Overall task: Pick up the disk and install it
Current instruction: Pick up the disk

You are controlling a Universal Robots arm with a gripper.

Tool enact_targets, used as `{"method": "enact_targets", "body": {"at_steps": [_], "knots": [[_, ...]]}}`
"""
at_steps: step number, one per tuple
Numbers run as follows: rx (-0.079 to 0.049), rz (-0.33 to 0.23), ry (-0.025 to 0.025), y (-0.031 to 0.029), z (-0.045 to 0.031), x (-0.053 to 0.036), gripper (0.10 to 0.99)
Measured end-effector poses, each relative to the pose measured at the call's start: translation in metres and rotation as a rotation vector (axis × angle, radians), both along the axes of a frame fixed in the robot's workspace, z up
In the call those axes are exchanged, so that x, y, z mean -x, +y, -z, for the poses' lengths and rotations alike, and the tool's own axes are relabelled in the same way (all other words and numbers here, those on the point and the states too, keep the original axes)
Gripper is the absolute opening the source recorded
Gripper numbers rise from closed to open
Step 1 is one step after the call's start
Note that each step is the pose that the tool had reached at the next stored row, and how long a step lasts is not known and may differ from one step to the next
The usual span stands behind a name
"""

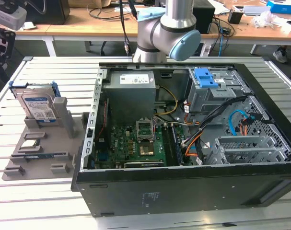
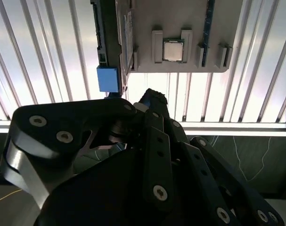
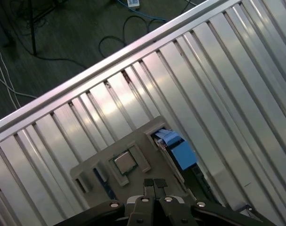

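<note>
First wrist view: closed, seemingly empty pincer (image 3: 154,182) near but clear of the disk (image 3: 179,151).

One disk (image 1: 37,106), one grey holder (image 1: 44,143), one open computer case (image 1: 183,191), one square chip (image 2: 172,51)

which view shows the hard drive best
The exterior view: the hard drive stands upright in the grey holder, its labelled face in plain sight. In both wrist views it appears edge-on, mostly its blue end.
</note>
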State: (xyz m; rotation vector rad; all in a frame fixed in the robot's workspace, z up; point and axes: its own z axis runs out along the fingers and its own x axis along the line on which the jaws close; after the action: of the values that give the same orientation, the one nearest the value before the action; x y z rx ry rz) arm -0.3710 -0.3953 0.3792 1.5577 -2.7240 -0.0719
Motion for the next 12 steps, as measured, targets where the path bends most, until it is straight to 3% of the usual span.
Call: {"method": "enact_targets", "body": {"at_steps": [12], "knots": [[0.000, -0.097, 0.0001, 0.0000, 0.0000, 0.0001, 0.106]]}}
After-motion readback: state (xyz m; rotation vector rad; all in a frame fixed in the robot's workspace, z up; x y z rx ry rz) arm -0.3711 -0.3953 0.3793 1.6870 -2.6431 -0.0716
